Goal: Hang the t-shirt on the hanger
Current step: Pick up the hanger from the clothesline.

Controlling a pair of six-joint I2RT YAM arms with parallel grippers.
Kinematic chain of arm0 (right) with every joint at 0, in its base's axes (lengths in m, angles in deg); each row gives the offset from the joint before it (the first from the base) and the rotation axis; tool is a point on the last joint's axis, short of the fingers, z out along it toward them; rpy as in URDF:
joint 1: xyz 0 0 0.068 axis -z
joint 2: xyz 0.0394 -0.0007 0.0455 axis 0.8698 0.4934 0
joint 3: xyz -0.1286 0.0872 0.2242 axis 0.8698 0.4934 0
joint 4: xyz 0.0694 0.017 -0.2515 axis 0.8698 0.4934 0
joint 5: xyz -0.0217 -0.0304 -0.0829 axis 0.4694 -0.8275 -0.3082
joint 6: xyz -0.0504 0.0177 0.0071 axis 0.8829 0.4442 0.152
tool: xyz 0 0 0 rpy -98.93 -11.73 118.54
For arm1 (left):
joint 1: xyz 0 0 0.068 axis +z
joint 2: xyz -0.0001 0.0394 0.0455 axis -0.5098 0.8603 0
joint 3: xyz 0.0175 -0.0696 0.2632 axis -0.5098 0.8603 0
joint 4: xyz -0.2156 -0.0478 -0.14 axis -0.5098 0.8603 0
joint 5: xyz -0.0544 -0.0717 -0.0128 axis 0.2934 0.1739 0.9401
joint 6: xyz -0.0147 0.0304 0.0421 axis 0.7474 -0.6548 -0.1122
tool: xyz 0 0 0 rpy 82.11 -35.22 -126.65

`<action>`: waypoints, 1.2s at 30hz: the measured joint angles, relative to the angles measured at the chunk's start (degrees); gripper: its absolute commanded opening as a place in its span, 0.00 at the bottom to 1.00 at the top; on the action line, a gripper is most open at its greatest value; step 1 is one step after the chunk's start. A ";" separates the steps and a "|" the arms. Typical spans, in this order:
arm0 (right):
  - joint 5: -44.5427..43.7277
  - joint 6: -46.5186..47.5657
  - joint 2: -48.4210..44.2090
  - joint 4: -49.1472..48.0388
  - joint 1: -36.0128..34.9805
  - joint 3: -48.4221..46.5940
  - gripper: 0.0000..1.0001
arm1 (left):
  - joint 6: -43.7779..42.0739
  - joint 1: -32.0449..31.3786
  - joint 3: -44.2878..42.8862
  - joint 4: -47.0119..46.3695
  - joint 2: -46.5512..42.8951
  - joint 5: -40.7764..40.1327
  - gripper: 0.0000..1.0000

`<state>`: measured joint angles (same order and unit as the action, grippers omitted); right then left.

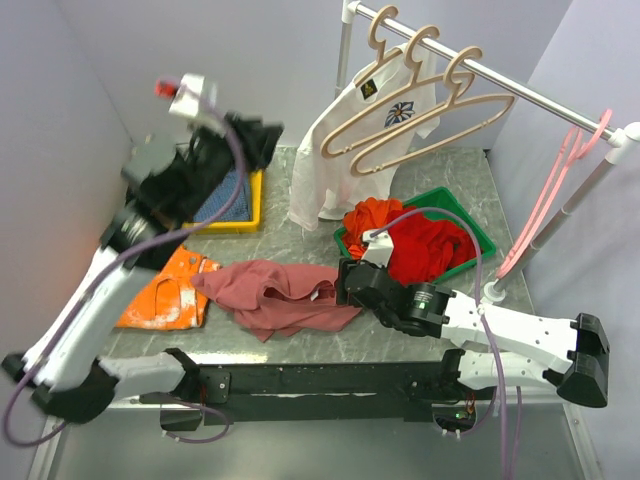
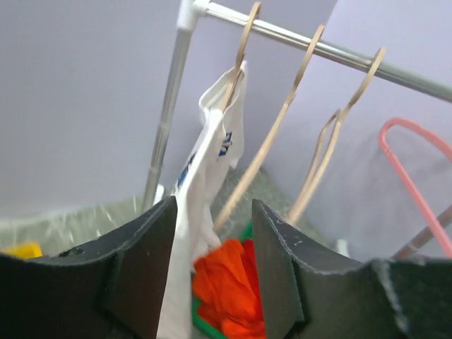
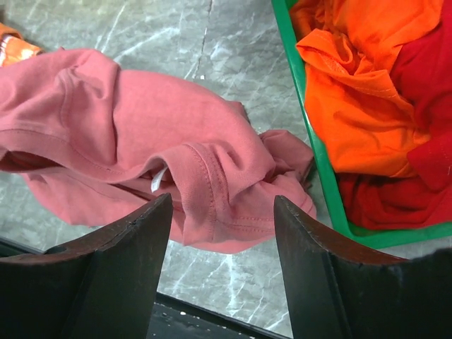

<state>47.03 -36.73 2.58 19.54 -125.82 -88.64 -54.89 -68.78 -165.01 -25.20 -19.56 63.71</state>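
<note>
The dusty-rose t-shirt lies crumpled on the marble table in front of the arms. In the right wrist view it fills the left and middle. My right gripper is open and empty, just above the shirt's right edge, with a folded hem between the jaws. Two bare wooden hangers hang on the rail at the back right and also show in the left wrist view. My left gripper is open and empty, raised at the back left and facing the rail.
A white logo t-shirt hangs on a third wooden hanger. A green bin holds red and orange garments. A yellow tray with dark cloth sits back left. An orange garment lies at left. A pink plastic hanger hangs far right.
</note>
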 measured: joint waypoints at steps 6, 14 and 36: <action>-0.61 0.02 -1.57 -0.13 0.00 0.13 0.67 | -8.83 6.19 -14.73 -0.33 18.38 16.79 0.51; -0.66 0.07 -1.77 -0.31 -0.09 0.15 0.68 | -13.16 6.45 -19.89 2.93 29.38 29.68 0.51; 0.00 0.92 -1.68 -1.97 -0.09 0.96 0.68 | -16.17 1.16 -31.47 3.45 36.89 29.79 0.44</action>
<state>47.03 -35.81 0.90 17.57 -125.91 -87.68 -71.06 -67.62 -196.49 -21.74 17.34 93.50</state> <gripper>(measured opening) 0.681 0.466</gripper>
